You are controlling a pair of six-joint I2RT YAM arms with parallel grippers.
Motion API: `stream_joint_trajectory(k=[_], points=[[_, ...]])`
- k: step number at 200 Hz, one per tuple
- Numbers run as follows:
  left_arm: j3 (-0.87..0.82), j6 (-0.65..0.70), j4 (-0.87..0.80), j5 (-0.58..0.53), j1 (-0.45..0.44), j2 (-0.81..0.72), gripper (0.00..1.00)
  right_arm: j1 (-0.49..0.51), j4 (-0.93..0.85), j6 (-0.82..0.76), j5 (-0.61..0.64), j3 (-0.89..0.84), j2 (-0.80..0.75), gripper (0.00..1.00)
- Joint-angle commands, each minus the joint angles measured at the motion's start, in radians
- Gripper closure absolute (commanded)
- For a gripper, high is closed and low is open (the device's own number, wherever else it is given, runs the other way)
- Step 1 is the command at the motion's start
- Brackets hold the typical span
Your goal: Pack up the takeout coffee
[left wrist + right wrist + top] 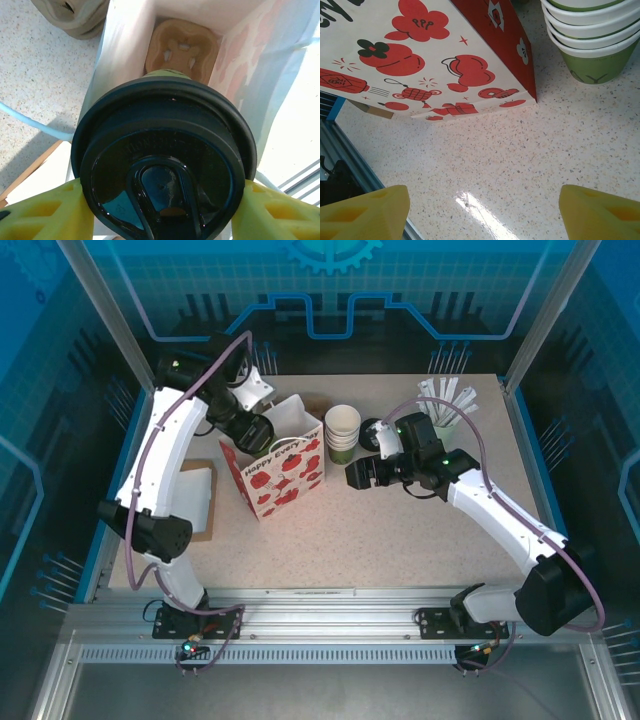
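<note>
Left wrist: takeout coffee [165,165], glossy black lid [161,120]

Takeout coffee [162,165], centre of the left wrist view: glossy black lid, olive-green sliver of cup above it.
Pulp cup carrier [182,47], upper centre: tan.
Gift bag [445,60], upper left of the right wrist view: white, printed with red and black flowers and lanterns; side panel red.
Cup stack [595,50], upper right: olive-green, white rims.
Tabletop [520,165]: beige, dark-speckled.
Left gripper fingers [45,215], right gripper fingers [365,212]: yellow.
</note>
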Motion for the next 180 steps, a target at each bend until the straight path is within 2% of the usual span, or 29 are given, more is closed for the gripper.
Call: stream_joint_trajectory(k=[1, 70, 180], points=[[-0.014, 0.027, -0.035, -0.024, 0.007, 0.019, 0.53, 0.019, -0.001, -0.005, 0.009, -0.001, 0.004, 0.21], [-0.034, 0.041, -0.054, -0.079, 0.006, 0.073, 0.53, 0.026, 0.014, 0.004, 0.011, -0.020, 0.011, 0.21], [-0.065, 0.047, -0.042, -0.074, 0.002, 0.118, 0.52, 0.031, 0.030, 0.007, 0.016, -0.045, 0.011, 0.21]])
